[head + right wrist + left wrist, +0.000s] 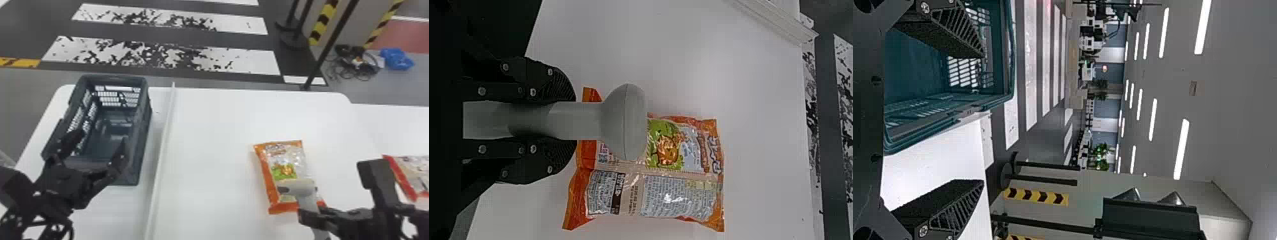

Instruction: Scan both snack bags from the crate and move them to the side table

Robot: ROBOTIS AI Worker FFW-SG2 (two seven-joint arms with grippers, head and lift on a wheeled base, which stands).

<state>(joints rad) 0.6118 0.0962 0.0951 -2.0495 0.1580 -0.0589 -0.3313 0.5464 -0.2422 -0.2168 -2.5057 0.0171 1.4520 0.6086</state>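
My left gripper [92,143] is open over the near end of the dark crate [145,127]; in the left wrist view the gripper [978,120] has its fingers wide apart beside the crate [928,120]. My right gripper [306,213] is shut on the grey handheld scanner [297,188], whose head is above the orange snack bag [284,169]. In the right wrist view, the gripper [559,120] clasps the handle of the scanner [624,122], which partly covers the orange bag [679,195]. A red-edged snack bag [415,175] lies farther right, partly behind the right arm.
A white raised strip [164,137] runs along the white table [217,127] between crate and orange bag. Another white table surface [389,127] adjoins at the right. Black posts [328,48] and cables [354,63] are on the floor beyond.
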